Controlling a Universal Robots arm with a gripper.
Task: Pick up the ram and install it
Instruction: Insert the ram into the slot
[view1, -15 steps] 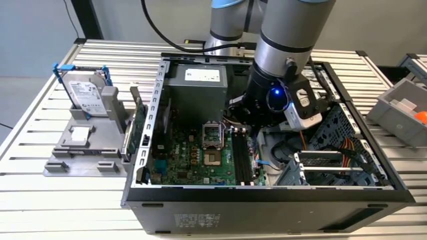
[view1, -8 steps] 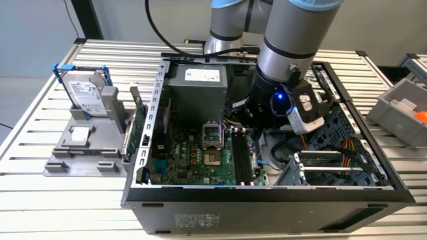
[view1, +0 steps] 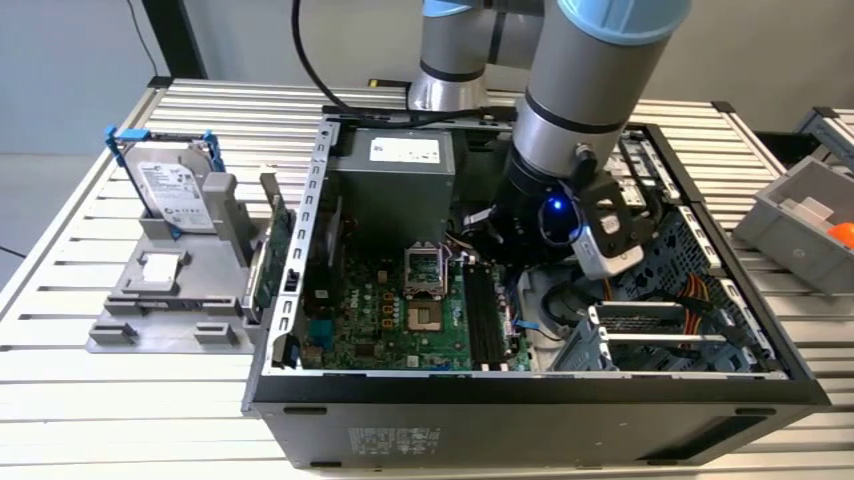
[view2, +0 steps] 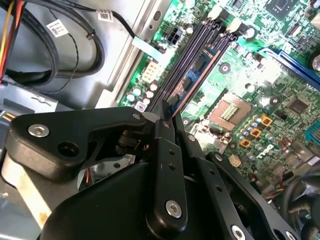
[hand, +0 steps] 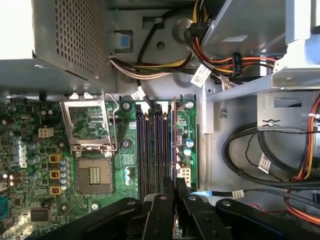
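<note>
Gripping the ram (hand: 173, 145) edge-on over slots, fingers (view2: 161, 131) pinched

Claw (hand: 175, 192) hemmed by cables (hand: 260, 155) one side, open mobo slots (hand: 150, 150) other.

A slatted metal surface (view1: 80, 400) stands before a plain grey wall (view1: 67, 70); a grey bin (view1: 801, 215) sits at the exterior view's right.
</note>
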